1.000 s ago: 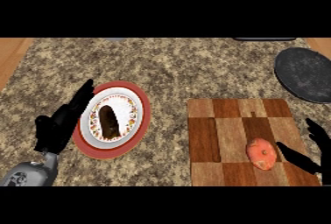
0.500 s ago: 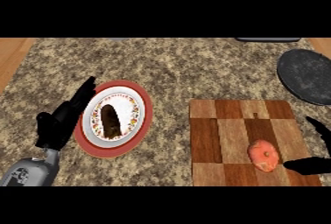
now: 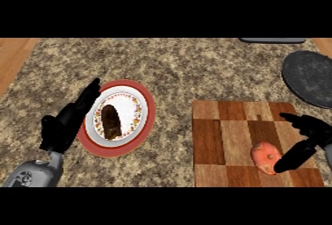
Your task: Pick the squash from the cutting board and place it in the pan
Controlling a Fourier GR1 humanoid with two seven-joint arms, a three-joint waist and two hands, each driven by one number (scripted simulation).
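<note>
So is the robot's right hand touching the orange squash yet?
Cannot tell. In the head view, a dark part of the right hand overlaps the right edge of the squash on the cutting board, but from above it could be hovering over it.

orange squash [image 3: 265, 157] on cutting board [image 3: 227, 132], dark pan [image 3: 310, 78]

left hand [image 3: 62, 127] black | right hand [image 3: 303, 145] black | left forearm [image 3: 32, 172] grey
</note>
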